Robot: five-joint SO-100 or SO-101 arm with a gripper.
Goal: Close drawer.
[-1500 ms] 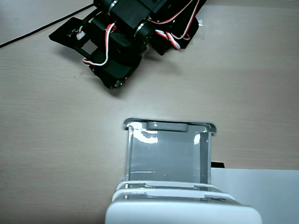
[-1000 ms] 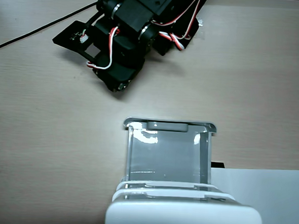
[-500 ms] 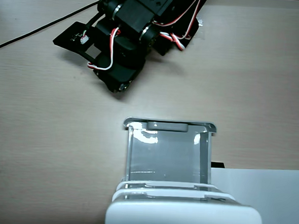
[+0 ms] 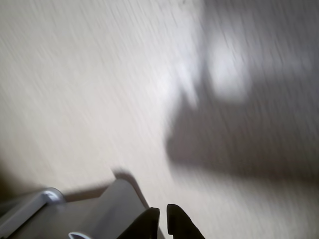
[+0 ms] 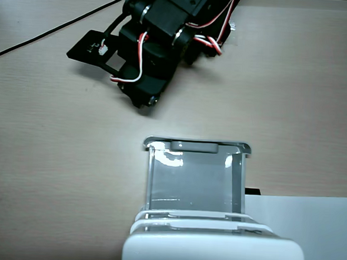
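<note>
Pale wood-grain worktop [image 5: 317, 86] fills the fixed view, and the drawer [image 5: 194, 178] sits pulled well out of the white cabinet [image 5: 213, 253] at the bottom edge, its clear grey-tinted tray open to the camera and its flat pull-tab [image 5: 194, 146] on the front rim, pointing toward the arm. The black arm [image 5: 161, 41] sits at the top of that view, red and white wires looped across it, leaning down toward the worktop and clearly apart from the drawer front, bare wood between them. A black cable [image 5: 32, 36] trails off to the upper left, and a sheet of white paper [image 5: 314, 233] lies beside the cabinet on the right. Over to the wrist view: it is heavily blurred, with a dark shadow across the right side. The hand [image 4: 163, 219] pokes in from the bottom edge, its two dark fingertips [image 4: 147, 221] drawn nearly together with only a thin sliver of light between them, pinching nothing. A grey-and-white corner of the drawer [image 4: 75, 214] shows at the lower left, just beside those tips.
</note>
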